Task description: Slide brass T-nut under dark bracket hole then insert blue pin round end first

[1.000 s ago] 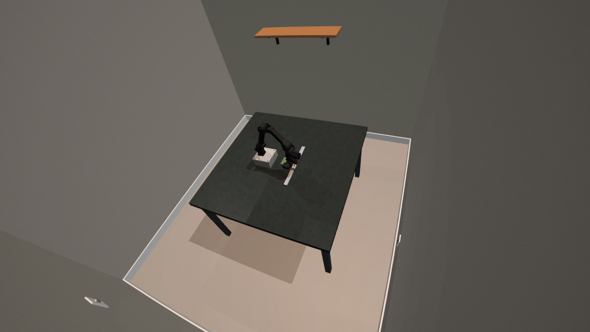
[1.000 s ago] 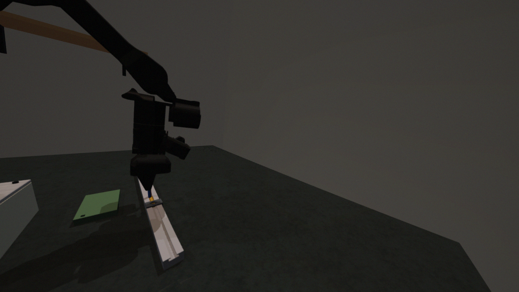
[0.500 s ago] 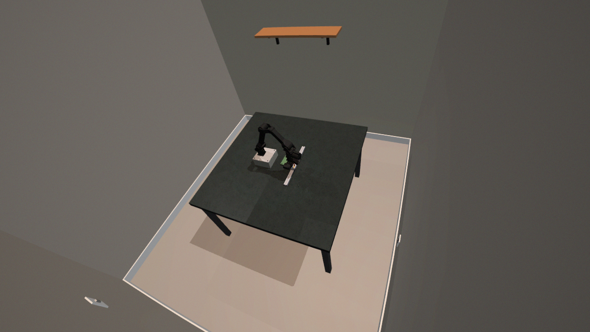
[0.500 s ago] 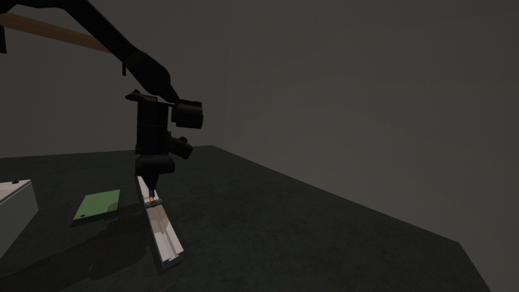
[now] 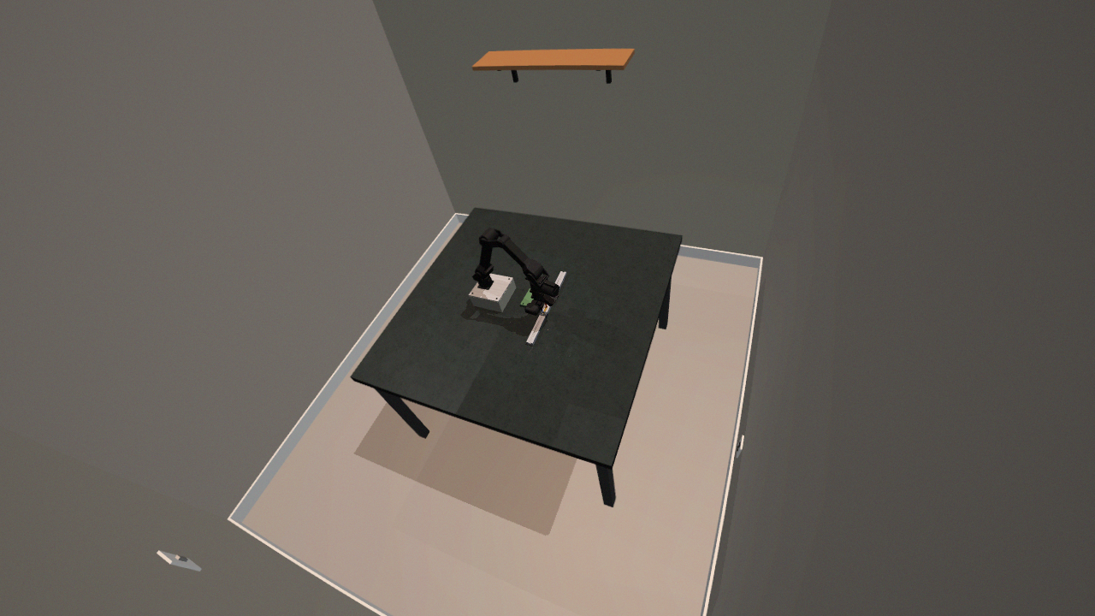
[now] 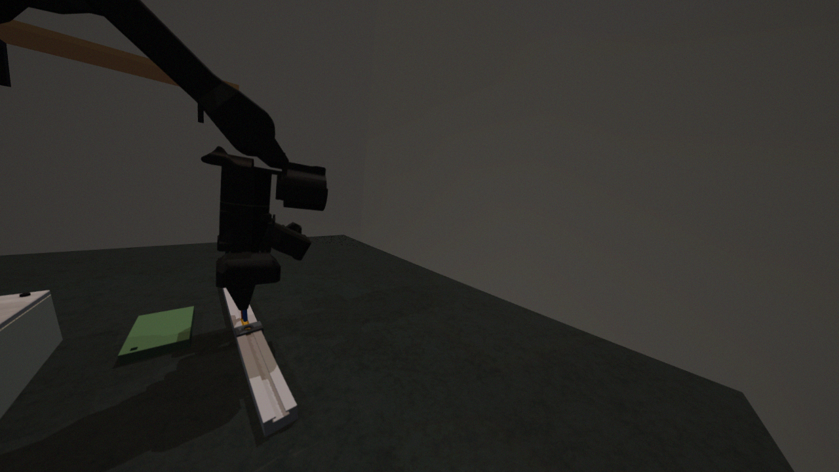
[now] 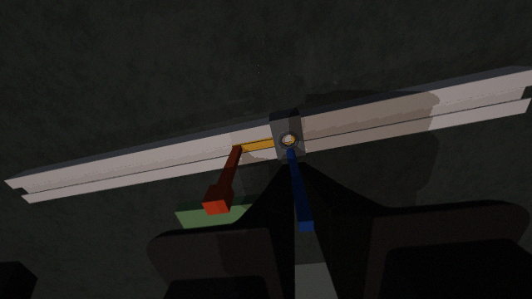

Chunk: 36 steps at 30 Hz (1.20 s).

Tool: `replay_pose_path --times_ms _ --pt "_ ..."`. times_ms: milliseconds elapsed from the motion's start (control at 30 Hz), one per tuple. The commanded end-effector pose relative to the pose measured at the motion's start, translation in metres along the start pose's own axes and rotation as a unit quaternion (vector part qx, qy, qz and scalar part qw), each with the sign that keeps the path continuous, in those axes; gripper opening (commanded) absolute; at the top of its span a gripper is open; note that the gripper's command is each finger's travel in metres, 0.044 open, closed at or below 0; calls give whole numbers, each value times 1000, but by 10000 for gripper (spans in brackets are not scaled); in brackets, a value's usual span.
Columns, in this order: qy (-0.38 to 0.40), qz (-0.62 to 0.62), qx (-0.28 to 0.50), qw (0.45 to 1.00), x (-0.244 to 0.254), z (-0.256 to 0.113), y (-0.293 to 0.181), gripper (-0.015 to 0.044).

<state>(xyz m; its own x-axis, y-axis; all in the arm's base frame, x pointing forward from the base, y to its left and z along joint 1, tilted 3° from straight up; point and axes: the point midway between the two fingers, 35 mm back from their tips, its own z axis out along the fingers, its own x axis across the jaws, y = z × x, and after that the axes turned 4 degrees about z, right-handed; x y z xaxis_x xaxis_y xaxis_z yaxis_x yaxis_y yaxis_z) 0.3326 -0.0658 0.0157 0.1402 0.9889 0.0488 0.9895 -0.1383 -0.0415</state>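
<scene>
My gripper (image 6: 242,306) (image 7: 293,169) is shut on the blue pin (image 6: 244,315) (image 7: 300,188), which points down. Its round end is just above the dark bracket (image 6: 256,326) (image 7: 285,124), beside the hole's rim in the wrist view; it does not appear to be in the hole. The brass T-nut (image 7: 257,144) lies flat in the slot of the aluminum rail (image 5: 535,329) (image 6: 275,384) (image 7: 366,118), partly under the bracket, with brass showing through the hole. Its orange handle (image 7: 218,199) stands up left of the bracket in the wrist view; the gripper hides it in the exterior view.
The green tray (image 5: 525,298) (image 6: 158,330) (image 7: 199,220) lies between the rail and the white robot base box (image 5: 489,294) (image 6: 26,346). All stand on the dark table (image 5: 535,398). An orange shelf (image 5: 554,58) hangs on the far wall.
</scene>
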Motion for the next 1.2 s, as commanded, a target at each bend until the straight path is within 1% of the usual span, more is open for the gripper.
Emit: replay_pose_path --times_ms 0,1167 --pt "-2 0 -5 1000 -1 -3 6 -150" --pt "-3 -1 -4 1000 1 15 0 -150"
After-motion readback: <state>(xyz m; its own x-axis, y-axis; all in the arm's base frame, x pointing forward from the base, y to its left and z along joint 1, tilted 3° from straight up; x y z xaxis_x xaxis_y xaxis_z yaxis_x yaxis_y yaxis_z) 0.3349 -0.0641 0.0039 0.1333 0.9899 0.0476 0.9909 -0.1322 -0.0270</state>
